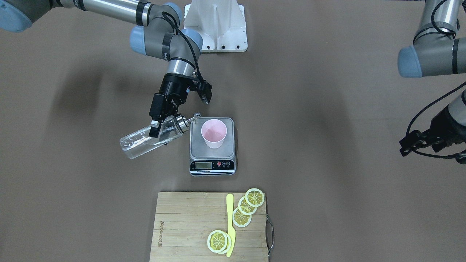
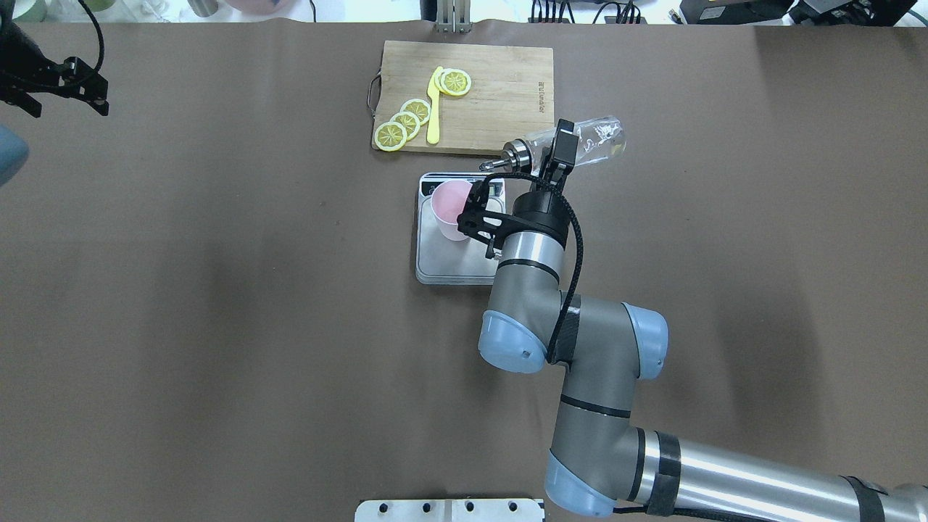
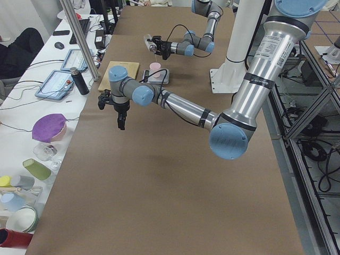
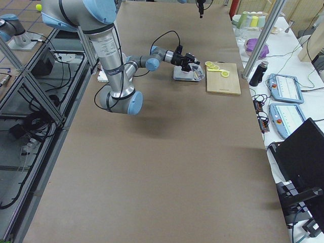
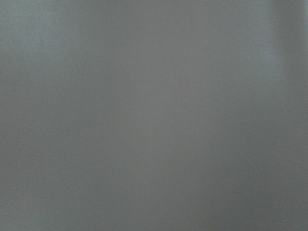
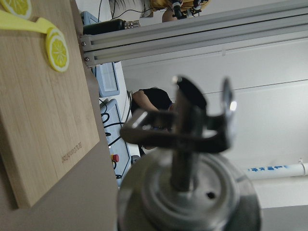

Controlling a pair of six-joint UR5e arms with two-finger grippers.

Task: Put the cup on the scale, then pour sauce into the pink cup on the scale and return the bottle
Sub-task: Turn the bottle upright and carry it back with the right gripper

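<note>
Find the right gripper (image 1: 156, 128) closed across the body of the bottle (image 1: 140, 142), holding it clear of the table (image 1: 327, 109) and tilted almost level, with the base out to the robot's right of the scale (image 1: 198, 147). Note the metal pourer cap (image 1: 180, 123) aimed toward the cup (image 1: 214, 134), spout tip (image 1: 196, 116) raised and close to the cup's rim on the robot's right side. Cannot tell whether the tip is over the mouth. Cannot make out any stream from the spout, nor a liquid level inside the glass.

Record the cup upright on the scale's steel platform, mouth upward. See the scale's display strip (image 1: 212, 165) on the side far from the robot.

Locate the left gripper (image 1: 403, 147) well apart from the scale, out at the robot's left above bare table. Cannot tell from any view whether open or closed.

Note beyond the scale, far from the robot, a bamboo cutting board (image 1: 182, 225) carrying lemon slices (image 1: 255, 197) and a yellow knife (image 1: 230, 222).
</note>
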